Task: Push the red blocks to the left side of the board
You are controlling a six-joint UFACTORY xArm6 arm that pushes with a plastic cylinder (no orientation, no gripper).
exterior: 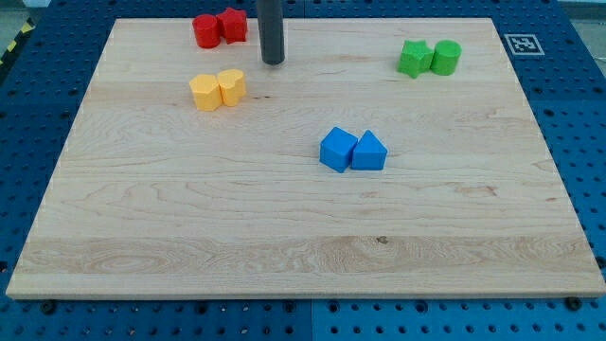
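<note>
Two red blocks touch each other near the view's top left of the board: a red round block [206, 30] and a red star-shaped block [232, 25] to its right. My tip [273, 61] is on the board just right of and slightly below the red star-shaped block, a short gap away, not touching it.
Two yellow blocks [217, 89] sit together below the red ones, left of my tip. A green star-shaped block [414, 58] and a green round block [446, 57] sit at the top right. A blue cube [338, 150] and a blue wedge-like block [369, 152] sit mid-board. The wooden board [303, 246] lies on a blue pegboard.
</note>
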